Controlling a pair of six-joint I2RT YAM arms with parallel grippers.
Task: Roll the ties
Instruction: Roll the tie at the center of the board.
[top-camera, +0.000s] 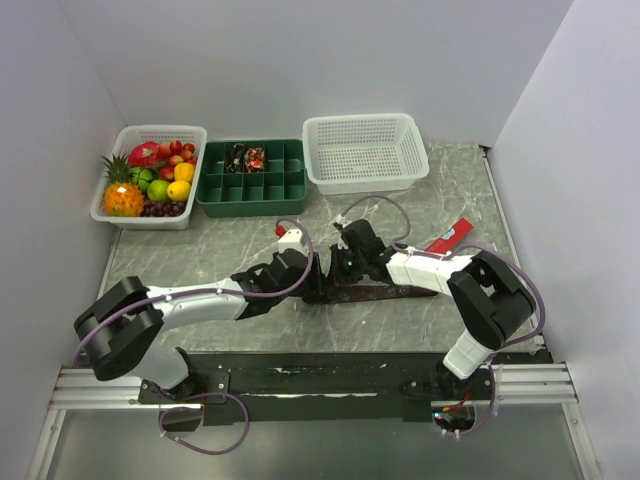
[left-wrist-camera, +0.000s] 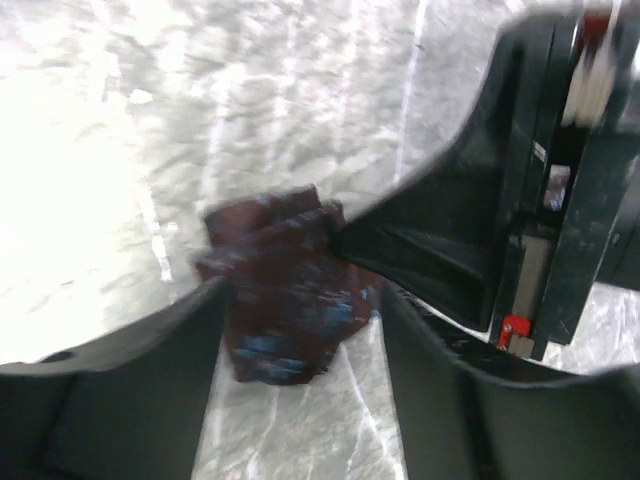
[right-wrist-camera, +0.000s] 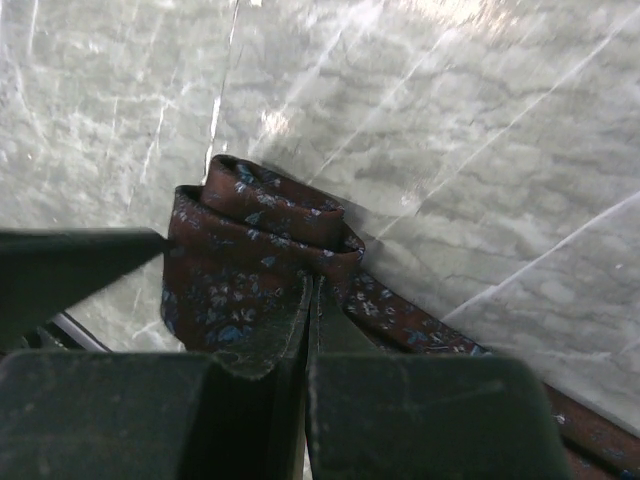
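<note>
A dark brown patterned tie (top-camera: 392, 291) lies flat on the marble table (top-camera: 200, 255), its left end rolled into a small coil (right-wrist-camera: 262, 225). My right gripper (top-camera: 341, 272) is shut, its fingertips (right-wrist-camera: 300, 310) pinched on the coil's fabric. My left gripper (top-camera: 311, 284) is open, with the coil (left-wrist-camera: 285, 300) between its two fingers (left-wrist-camera: 150, 380). One left finger tip (right-wrist-camera: 85, 262) shows beside the coil in the right wrist view. The tie's unrolled tail (right-wrist-camera: 420, 320) runs off to the right under my right arm.
A green divided tray (top-camera: 252, 187) at the back holds rolled ties (top-camera: 246, 157) in two compartments. A fruit basket (top-camera: 148, 176) stands at the back left and a white mesh basket (top-camera: 364, 150) at the back right. A red flat bar (top-camera: 450, 236) lies at the right.
</note>
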